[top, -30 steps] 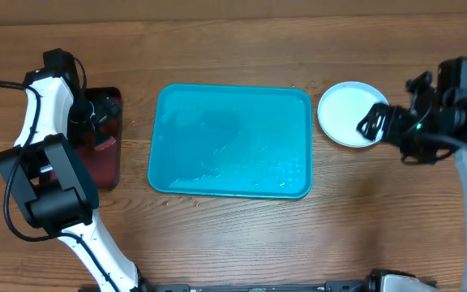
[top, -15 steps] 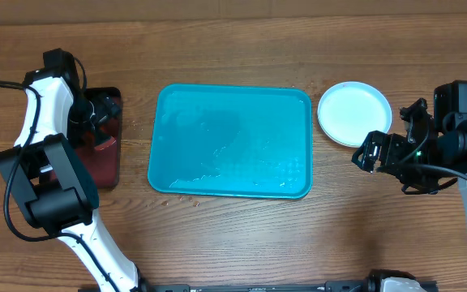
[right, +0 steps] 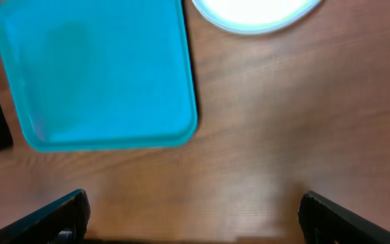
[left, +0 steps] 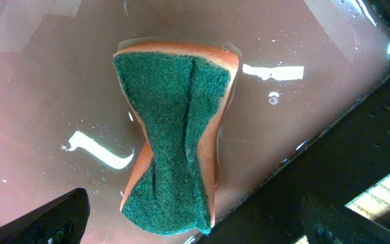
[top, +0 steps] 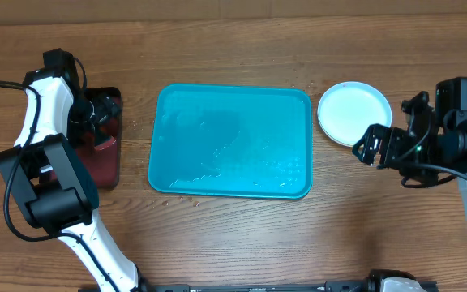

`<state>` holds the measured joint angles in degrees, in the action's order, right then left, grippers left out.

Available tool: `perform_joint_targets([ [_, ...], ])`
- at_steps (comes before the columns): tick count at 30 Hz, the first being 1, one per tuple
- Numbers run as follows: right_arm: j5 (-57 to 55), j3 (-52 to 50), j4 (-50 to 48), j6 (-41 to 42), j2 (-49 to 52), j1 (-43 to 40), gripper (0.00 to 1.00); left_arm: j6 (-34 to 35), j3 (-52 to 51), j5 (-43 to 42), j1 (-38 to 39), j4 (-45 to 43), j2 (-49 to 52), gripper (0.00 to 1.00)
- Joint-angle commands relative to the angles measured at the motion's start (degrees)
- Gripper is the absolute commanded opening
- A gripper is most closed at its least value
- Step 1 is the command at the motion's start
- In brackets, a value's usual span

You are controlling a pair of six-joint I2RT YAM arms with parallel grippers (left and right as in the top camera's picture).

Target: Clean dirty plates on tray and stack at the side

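Observation:
The turquoise tray (top: 232, 139) lies at the table's middle with no plates on it; it also shows in the right wrist view (right: 93, 74). A white plate (top: 353, 113) rests on the table just right of the tray, its edge showing in the right wrist view (right: 252, 15). Whether other plates lie under it I cannot tell. My right gripper (top: 375, 144) is open and empty, hovering over bare wood just below and right of the plate. My left gripper (top: 96, 113) is open above a green-and-orange sponge (left: 175, 135) that lies in the dark red tray (top: 104, 162).
The dark red tray holds a film of water around the sponge (left: 100, 152). Bare wooden table lies below and right of the turquoise tray. The left arm's base stands at the lower left (top: 51, 195).
My right gripper drew back from over the white plate toward the front, then shifted slightly back up beside it. The plate stays on the table. The left arm has not moved.

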<state>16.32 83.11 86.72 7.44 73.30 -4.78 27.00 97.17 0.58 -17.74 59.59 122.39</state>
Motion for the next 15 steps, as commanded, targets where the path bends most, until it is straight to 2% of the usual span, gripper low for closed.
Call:
perform_joint_targets([
  [1,0.5,-0.9,-2.6,-0.2,-4.3,0.3,1.0,0.0,1.0,-0.6,-0.2,0.0,0.0,1.0],
  [8,0.5,-11.5,-13.9,-0.2,-20.2,0.3,1.0,0.0,1.0,-0.6,-0.2,0.0,0.0,1.0],
  [11,0.5,-20.4,-20.9,-0.2,-31.0,0.3,1.0,0.0,1.0,-0.6,-0.2,0.0,0.0,1.0],
  [15,0.8,-29.1,-25.2,-0.2,-39.7,0.3,1.0,0.0,1.0,-0.6,-0.2,0.0,0.0,1.0],
])
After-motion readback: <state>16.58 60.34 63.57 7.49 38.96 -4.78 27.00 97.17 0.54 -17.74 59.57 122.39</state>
